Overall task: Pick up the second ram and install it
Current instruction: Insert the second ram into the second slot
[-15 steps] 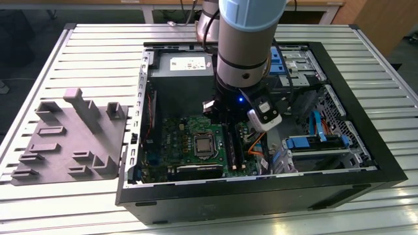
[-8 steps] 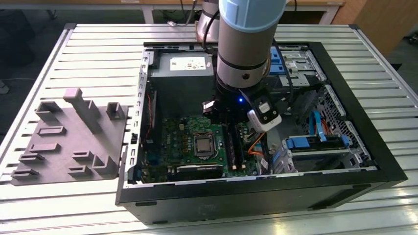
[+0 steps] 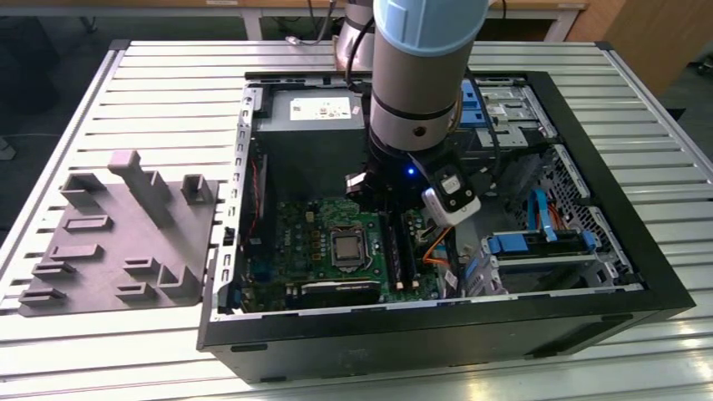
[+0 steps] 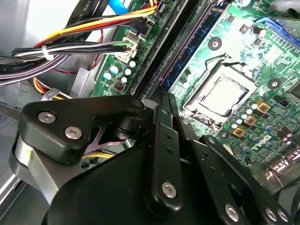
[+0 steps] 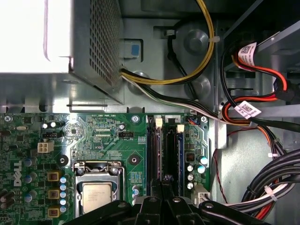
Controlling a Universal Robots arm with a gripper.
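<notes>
Inside open case [image 3: 624, 276], arm [image 3: 418, 75] vertical over memory slots [image 5: 165, 150]; jaws together.

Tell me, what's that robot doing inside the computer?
The robot arm has reached down into an open computer case lying on a slatted table. Its claw sits right over the long black memory slots on the green motherboard, next to the processor socket. A bluish ram stick stands in one of the slots. The claw's fingers look pressed together over the slots. A grey holder tray lies beside the case, on the exterior view's left.
</notes>
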